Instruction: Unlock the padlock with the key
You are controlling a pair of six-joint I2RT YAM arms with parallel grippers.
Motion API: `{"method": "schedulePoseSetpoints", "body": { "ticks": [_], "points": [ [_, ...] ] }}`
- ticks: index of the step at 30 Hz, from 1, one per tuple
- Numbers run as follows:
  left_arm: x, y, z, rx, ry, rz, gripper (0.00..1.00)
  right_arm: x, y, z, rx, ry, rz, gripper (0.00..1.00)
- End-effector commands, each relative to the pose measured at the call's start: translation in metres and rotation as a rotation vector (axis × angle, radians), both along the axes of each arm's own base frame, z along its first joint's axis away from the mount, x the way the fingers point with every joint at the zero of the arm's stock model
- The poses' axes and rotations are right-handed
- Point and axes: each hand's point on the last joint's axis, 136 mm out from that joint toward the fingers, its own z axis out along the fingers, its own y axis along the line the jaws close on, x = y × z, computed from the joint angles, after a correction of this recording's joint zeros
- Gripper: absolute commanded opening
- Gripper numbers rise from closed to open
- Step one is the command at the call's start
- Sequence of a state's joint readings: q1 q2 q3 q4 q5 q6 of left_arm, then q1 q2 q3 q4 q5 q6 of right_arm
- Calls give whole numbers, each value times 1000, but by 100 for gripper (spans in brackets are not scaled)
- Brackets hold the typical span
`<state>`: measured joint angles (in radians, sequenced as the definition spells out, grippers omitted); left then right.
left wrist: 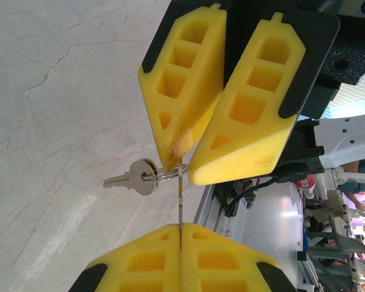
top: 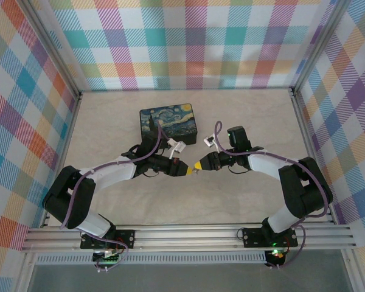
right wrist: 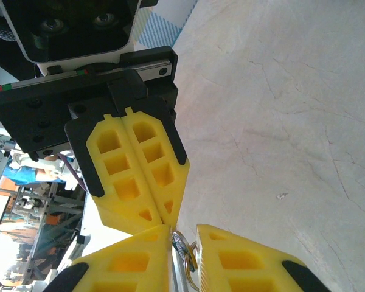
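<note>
Left wrist view: a key point(left wrist: 131, 179) is seen hanging from a ring point(left wrist: 164, 175) above the desk point(left wrist: 61, 121). Its long axis is near level, with the blade tip to the left and the head at the ring. The left fingers point(left wrist: 146, 261) are pressed together on a thin metal strip point(left wrist: 180, 201) that runs straight up to the ring. The right fingers point(left wrist: 231, 164) are set narrowly apart around the ring; whether it is clamped cannot be told. Top external view: a painted box point(top: 168, 126) is seen beyond the arms, lid shut, contents hidden.

White-and-black arms point(top: 109, 173), purple cables point(top: 159, 135), yellow fingers point(left wrist: 182, 91)
</note>
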<state>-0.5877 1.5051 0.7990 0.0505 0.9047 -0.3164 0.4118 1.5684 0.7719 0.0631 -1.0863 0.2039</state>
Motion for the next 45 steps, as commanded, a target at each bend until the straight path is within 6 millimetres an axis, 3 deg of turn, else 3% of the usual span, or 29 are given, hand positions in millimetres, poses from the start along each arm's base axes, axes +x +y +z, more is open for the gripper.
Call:
{"method": "schedulePoseSetpoints", "body": {
  "ticks": [1,7,19,29,34,39,43,45],
  "points": [
    [-4,-3,15,-28,-46,-30,0,-8,1,0,28,15,34,18],
    [-4,-4,16,-34,-50,-33,0,-11,-1,-3,26,23,31,23],
    [-6,-3,15,-41,-48,-37,0,-12,3,-3,30,26,32,19],
    [-7,-1,14,-29,-54,-29,0,-20,5,-4,35,23,51,6],
    [-2,3,10,-7,-58,-6,0,-25,3,-4,48,17,48,1],
    [21,11,7,29,-45,96,0,-24,1,-11,25,30,12,0],
    [32,10,10,33,-55,139,17,-17,1,-19,13,77,-49,0],
    [37,10,10,29,-53,159,20,-12,1,-23,0,109,-84,0]
  ]
}}
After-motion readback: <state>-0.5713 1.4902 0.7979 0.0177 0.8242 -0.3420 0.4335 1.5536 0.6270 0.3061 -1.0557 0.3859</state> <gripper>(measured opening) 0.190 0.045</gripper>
